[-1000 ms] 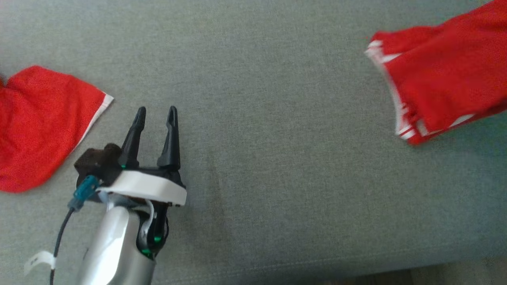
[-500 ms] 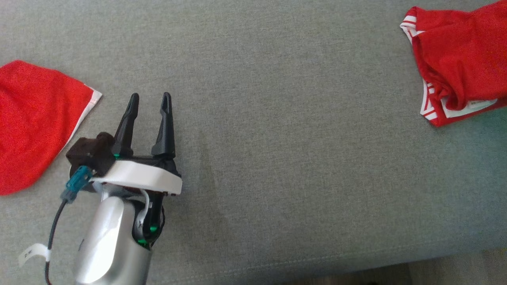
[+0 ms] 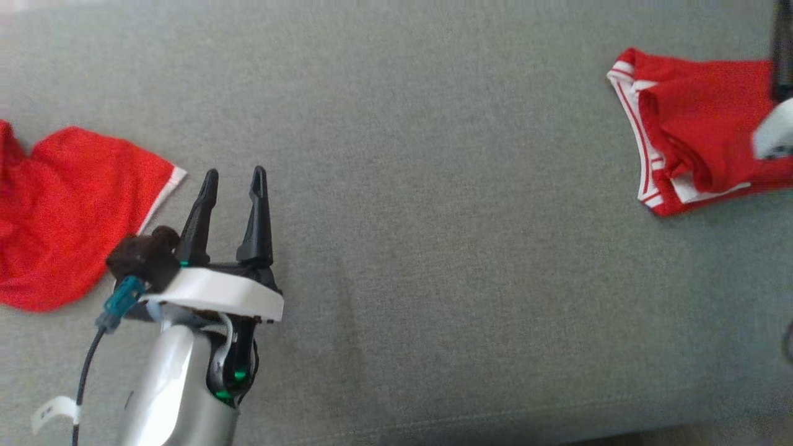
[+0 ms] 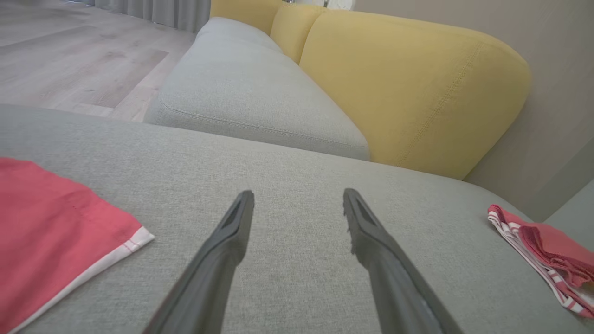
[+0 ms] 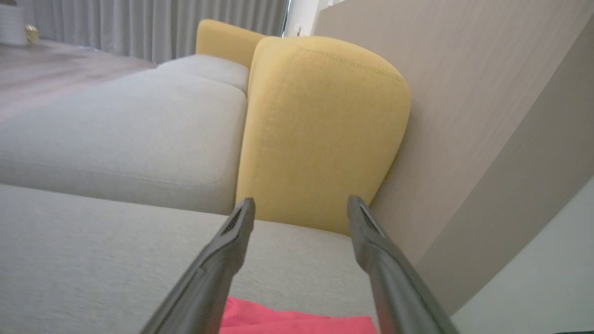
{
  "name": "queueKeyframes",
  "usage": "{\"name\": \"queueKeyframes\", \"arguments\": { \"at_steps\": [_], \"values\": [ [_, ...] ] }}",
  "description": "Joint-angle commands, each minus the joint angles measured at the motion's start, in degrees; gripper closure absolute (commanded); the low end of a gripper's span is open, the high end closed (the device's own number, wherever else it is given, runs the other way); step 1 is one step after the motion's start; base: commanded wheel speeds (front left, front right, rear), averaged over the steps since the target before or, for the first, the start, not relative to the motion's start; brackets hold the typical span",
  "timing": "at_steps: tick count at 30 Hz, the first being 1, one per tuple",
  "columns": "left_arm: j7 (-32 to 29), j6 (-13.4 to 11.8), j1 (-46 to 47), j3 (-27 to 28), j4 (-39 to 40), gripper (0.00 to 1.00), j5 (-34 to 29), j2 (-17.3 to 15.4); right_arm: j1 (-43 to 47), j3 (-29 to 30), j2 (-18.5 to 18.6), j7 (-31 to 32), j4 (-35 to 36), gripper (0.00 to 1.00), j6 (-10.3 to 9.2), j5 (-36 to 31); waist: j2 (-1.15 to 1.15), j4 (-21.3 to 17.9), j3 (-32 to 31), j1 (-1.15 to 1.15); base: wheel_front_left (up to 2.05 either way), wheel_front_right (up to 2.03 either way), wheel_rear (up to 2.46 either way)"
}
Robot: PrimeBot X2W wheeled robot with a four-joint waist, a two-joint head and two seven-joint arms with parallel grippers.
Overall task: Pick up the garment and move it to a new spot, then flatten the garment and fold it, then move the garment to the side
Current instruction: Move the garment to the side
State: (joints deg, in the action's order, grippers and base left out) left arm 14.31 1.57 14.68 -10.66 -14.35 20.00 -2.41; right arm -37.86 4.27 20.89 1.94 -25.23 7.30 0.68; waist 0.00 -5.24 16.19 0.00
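Head view first. The left gripper [image 3: 233, 176] sits low over the grey sofa seat [image 3: 464, 260], fingers a moderate way apart with nothing between them. Just off to its left lies a plain red cloth [image 3: 68, 210] with a white hem. The hem corner is near the fingertip but not touching. Well apart on its right is the striped red garment [image 3: 694, 136], folded up, with its white-striped edge turned toward the gripper. A pale bit of the right arm [image 3: 773, 133] overlaps that garment's far side. So my guess is that's the piece the right gripper has just let go of, and the left gripper is just parked out of the way.

Left wrist view: same story. The fingers are spread and empty, pointing along the seat toward the yellow back cushion [image 4: 408, 93]. The plain cloth is low on their left, and the striped garment is far right, near the seat's edge.

Right wrist view: the right gripper [image 5: 301, 201] has its fingers apart and nothing pinched. Red fabric shows directly below, between the finger bases, so it looks like it has just opened and is rising away from the garment. I can't tell how high above it is.

Looks like the garment has already been folded and moved to the side. It's lying folded and released, so no further grab seems needed.
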Motion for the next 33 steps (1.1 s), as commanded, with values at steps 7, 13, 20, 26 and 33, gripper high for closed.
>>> {"name": "queueKeyframes", "arguments": {
  "at_steps": [7,13,20,26,33],
  "values": [
    [0.69,-0.19,-2.14,1.92,3.42,0.0,0.58,-0.47,6.5,-5.95,-7.64,-4.55,8.62,0.0,0.19,6.26,0.0,2.6,-7.23,0.0,0.0,0.0,0.0],
    [0.69,-0.3,-5.57,0.34,4.14,0.0,0.85,-0.47,15.22,-7.91,-13.28,-9.34,8.02,0.0,0.19,7.51,0.0,4.37,-11.18,0.0,0.0,0.0,0.0],
    [0.69,-1.03,-10.81,-1.01,5.61,0.0,-0.48,-0.47,26.44,-5.99,-17.43,-13.45,7.36,0.0,0.19,4.76,0.0,6.25,-15.89,0.0,0.0,0.0,0.0],
    [0.69,-3.08,-14.18,-0.86,7.71,0.0,0.85,-0.47,31.3,-6.18,-17.97,-14.83,9.48,0.0,0.19,4.48,0.0,6.17,-17.03,0.0,0.0,0.0,0.0],
    [0.69,-3.75,-15.49,-1.18,7.33,0.0,0.71,-0.47,33.77,-7.32,-18.0,-15.54,9.14,0.0,0.19,5.79,0.0,6.05,-17.79,0.0,0.0,0.0,0.0]
  ]
}}
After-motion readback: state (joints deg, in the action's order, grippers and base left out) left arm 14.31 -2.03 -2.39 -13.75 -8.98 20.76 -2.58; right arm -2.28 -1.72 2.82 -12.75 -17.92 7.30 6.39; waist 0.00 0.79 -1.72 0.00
